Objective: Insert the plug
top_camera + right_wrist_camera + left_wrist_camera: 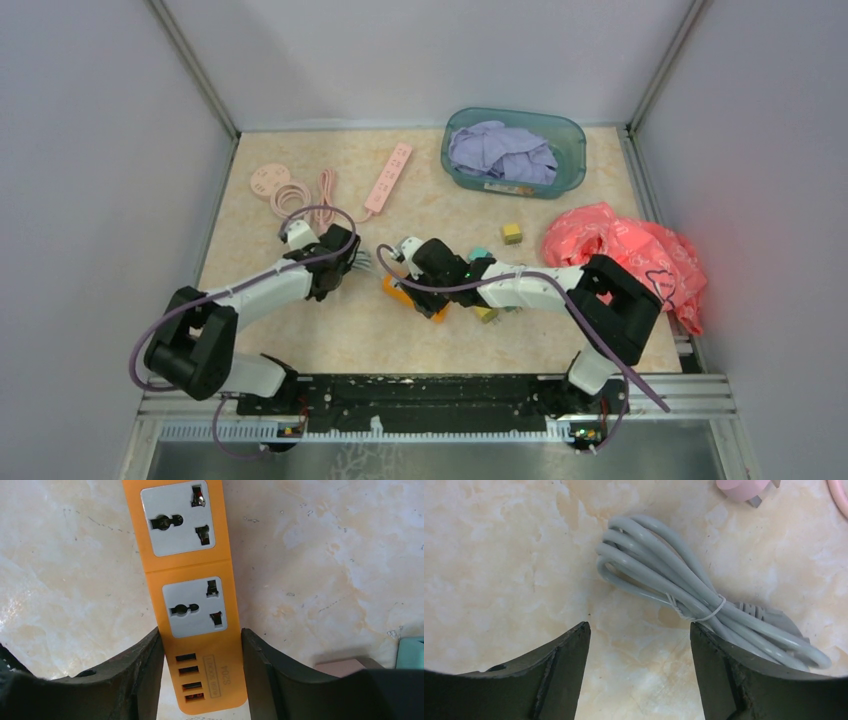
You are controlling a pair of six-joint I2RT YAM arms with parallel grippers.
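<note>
Holding tool: the right gripper [200, 635] is clamped across the short width of the flat orange plastic power strip [187, 565], one finger against each long edge at its USB end.
Free tool: the left gripper [639, 630] stands wide open above the marbled beige tabletop [499, 570] with nothing between its fingers.
Plug: the moulded grey plug [774, 617] lies flat on the table at the end of a coiled grey cable tied with a thin twist [659, 570]. It is neither gripped nor inserted.
Plug from left gripper: it lies just ahead and off to one side. The bundle's long axis runs diagonally, loop end farther out and plug end passing by one fingertip, so the open gap is not centred on it.
Strip axis: it runs straight away from the right wrist, and its two white socket faces [192, 605] are uncovered beyond the fingertips.
Nearer arm: the left. In the overhead view the cable sits right beside it, between it and the strip.
Judged next need: shift the left gripper sideways over the plug body and turn it across the cable before closing.
</note>
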